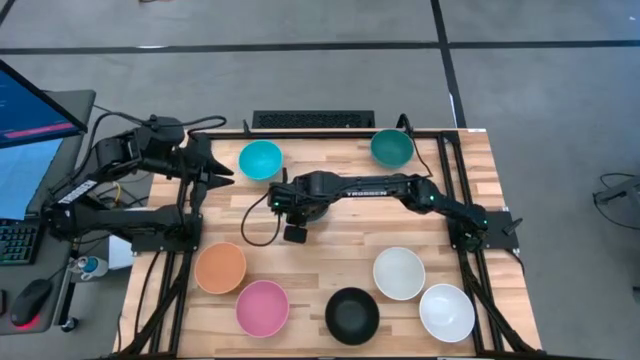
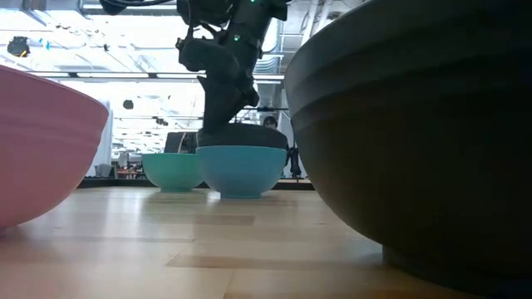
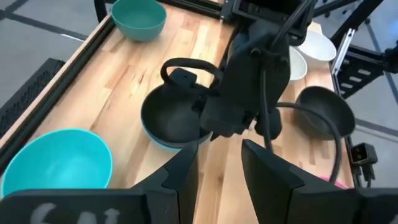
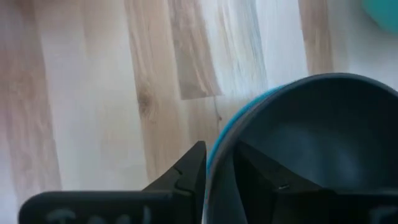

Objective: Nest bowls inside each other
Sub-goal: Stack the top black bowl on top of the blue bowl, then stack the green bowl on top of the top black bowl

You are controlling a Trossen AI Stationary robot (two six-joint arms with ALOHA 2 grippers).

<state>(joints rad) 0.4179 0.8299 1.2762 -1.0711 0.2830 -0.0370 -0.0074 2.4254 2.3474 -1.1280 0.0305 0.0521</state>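
A black bowl point(image 3: 171, 115) sits nested in a blue bowl point(image 2: 241, 170) that stands on its base at mid-table. My right gripper point(image 4: 219, 155) reaches it from above; in the high view the right arm point(image 1: 300, 195) hides both bowls. My left gripper point(image 1: 215, 172) waits open by the left edge, beside the cyan bowl point(image 1: 260, 158). The dark teal bowl point(image 1: 391, 147) stands at the far edge. Orange point(image 1: 220, 267), pink point(image 1: 262, 307), a second black point(image 1: 352, 314) and two white bowls point(image 1: 399, 272) point(image 1: 446, 311) stand upright along the near side. My right gripper has the black bowl's rim point(image 4: 233, 140) between its fingers, coming from above and pointing down. One finger point(image 4: 267, 177) is inside the black bowl and the other finger point(image 4: 186, 174) is outside, past the blue bowl's edge point(image 4: 214, 152). The pair stands upright on the table.
Black frame rails point(image 1: 440, 170) run along the table's sides. A keyboard point(image 1: 312, 119) lies past the far edge. Bare wood point(image 1: 340, 255) lies between the nested pair and the near row of bowls.
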